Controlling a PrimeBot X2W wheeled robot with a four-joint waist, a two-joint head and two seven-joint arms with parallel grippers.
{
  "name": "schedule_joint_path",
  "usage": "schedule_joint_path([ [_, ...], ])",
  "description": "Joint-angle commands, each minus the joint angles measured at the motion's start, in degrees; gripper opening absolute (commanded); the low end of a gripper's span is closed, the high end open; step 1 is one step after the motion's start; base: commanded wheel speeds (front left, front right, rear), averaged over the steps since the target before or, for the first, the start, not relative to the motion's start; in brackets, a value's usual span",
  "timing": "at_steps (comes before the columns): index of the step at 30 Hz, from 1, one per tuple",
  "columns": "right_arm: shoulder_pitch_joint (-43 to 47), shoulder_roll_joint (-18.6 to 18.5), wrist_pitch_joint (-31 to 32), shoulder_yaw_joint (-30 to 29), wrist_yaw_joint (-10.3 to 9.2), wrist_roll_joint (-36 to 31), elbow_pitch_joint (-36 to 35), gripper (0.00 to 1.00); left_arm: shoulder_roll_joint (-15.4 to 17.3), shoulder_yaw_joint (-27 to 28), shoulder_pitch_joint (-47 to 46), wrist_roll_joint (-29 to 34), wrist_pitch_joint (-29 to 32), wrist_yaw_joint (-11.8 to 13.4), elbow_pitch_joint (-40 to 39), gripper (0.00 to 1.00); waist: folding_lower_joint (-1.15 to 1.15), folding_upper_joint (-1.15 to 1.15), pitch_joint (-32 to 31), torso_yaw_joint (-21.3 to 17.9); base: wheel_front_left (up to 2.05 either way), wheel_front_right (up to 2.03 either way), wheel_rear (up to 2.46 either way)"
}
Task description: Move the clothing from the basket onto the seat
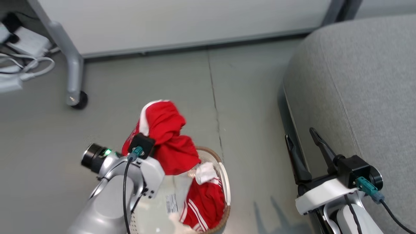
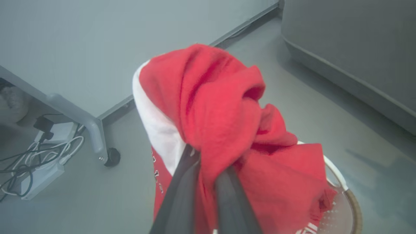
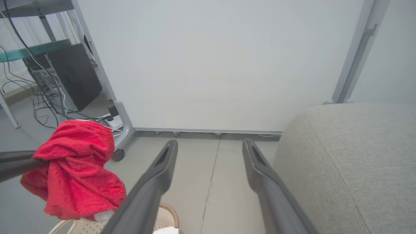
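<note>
Left hand point(image 2: 209, 161) is clenched on a red garment point(image 1: 165, 136). Its two dark fingers pinch a bunched fold, so the cloth humps up over the fingertips and trails down toward the basket point(image 1: 227, 191) just below. Whether the trailing end hangs clear of the basket's rim I cannot tell. More red clothing point(image 1: 204, 204) with white stripes lies in the right part of the basket.

The seat point(image 1: 357, 81) lies to the right of the held garment, across a bare strip of floor point(image 1: 247, 113) and well apart from the basket. At the seat's near left edge stands the right hand point(image 1: 300, 134), released and empty, fingers spread, between the load and the seat.

I judge the carry must run rightward, high enough to draw the hanging tail over the rim and above the seat's rounded edge. The left arm bears the load though the right is nearer the seat, so its path must pass the right hand.
</note>
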Motion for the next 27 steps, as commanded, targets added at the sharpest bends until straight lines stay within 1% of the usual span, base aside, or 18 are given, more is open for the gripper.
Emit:
schedule_joint_path([
  [1, 1.0, -0.6, -0.3, 0.1, 0.01, 0.5, 0.1, 1.0, 0.0, 0.8, 1.5, -0.9, -0.3, 0.2, -3.5, 0.0, 0.0, 0.0, -4.6, 2.8, 0.0, 0.0, 0.0],
  [5, 2.1, -0.6, -0.3, 0.6, 0.01, 0.9, 0.0, 1.0, 0.2, 5.2, 4.3, -4.6, -0.3, -0.1, -12.8, 0.0, 0.0, 0.0, -6.9, 3.1, 0.0, 0.0, 0.0],
  [9, 3.3, -0.3, -0.3, 0.9, 0.01, 1.7, -0.1, 1.0, 0.0, 9.8, 6.5, -6.8, -0.3, 0.2, -23.1, 0.0, 0.0, 0.0, -8.5, 3.3, 0.0, 0.0, 0.0],
  [15, 4.2, -0.3, -0.2, 1.7, 0.01, 2.3, 0.4, 1.0, -0.3, 15.1, 9.4, -8.5, -0.3, -1.7, -38.3, 0.0, 0.0, 0.0, -10.5, 2.8, 0.0, 0.0, 0.0],
  [19, 4.2, -0.2, -0.3, 1.9, 0.01, 2.5, 0.3, 1.0, -0.5, 17.2, 11.3, -9.2, -0.3, -2.1, -48.3, 0.0, 0.0, 0.0, -11.0, 2.4, 0.0, 0.0, 0.0],
  [22, 4.2, -0.3, -0.3, 2.1, 0.01, 2.6, 0.2, 1.0, -0.6, 17.2, 12.6, -11.6, -0.3, -2.3, -55.9, 0.0, 0.0, 0.0, -11.1, 1.9, 0.0, 0.0, 0.0],
  [25, 4.1, -0.7, -0.3, 2.3, 0.01, 2.7, 0.1, 1.0, -0.6, 17.1, 14.2, -14.9, -0.3, -1.2, -62.9, 0.0, 0.0, 0.0, -11.0, 1.4, 0.0, 0.0, 0.0],
  [27, 4.1, -0.6, -0.3, 2.2, 0.01, 2.7, 0.0, 1.0, -0.6, 16.1, 15.2, -15.6, -0.3, -1.0, -65.9, 0.0, 0.0, 0.0, -11.0, 1.2, 0.0, 0.0, 0.0],
])
